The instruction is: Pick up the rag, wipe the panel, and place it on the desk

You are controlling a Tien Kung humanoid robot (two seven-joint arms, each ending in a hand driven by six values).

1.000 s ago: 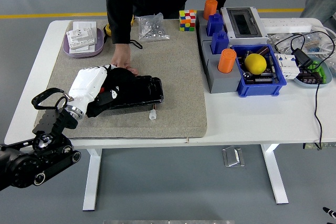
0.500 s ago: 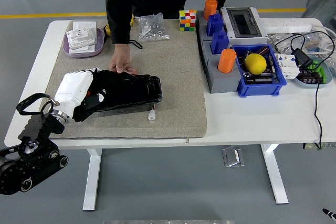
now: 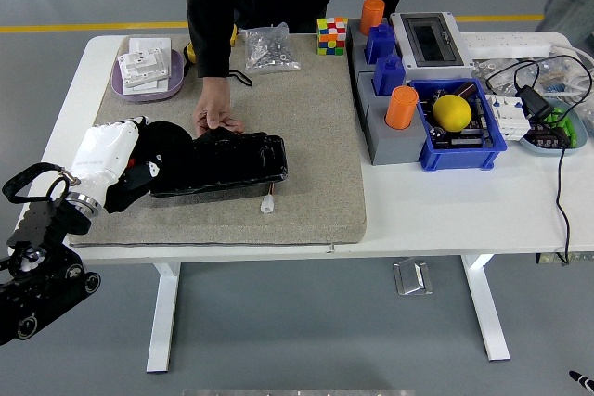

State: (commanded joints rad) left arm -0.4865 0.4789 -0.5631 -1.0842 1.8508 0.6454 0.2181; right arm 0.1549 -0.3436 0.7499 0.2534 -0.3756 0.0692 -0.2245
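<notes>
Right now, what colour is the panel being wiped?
Glossy black panel, seen in the head view.

Around the blue bin point(image 3: 464, 146) holding a yellow ball point(image 3: 452, 112): an orange cylinder point(image 3: 402, 108) just left, a grey box point(image 3: 430, 40) behind, tangled black cables point(image 3: 548, 127) right, possibly chargers.

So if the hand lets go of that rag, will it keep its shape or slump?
Likely slump: the rag lies bunched and draped under the left hand. Probably light. It should drag rather than slide on the felt mat, and the person's hand steadies the panel.
</notes>
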